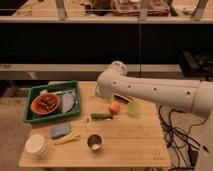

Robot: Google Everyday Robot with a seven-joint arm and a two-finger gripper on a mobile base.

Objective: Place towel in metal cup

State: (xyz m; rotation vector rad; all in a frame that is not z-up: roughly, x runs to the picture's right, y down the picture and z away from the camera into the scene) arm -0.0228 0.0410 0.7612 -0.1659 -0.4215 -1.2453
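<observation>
Arm [150,92] overhangs the table [135,147], hiding gripper; metal cup [94,142] stands unobstructed.

Wooden table [135,146] before dark shelving [75,67], cables [173,127] on floor [10,117]

No legible text, label, brand or number anywhere; end effector out of sight behind arm [150,92]
</observation>
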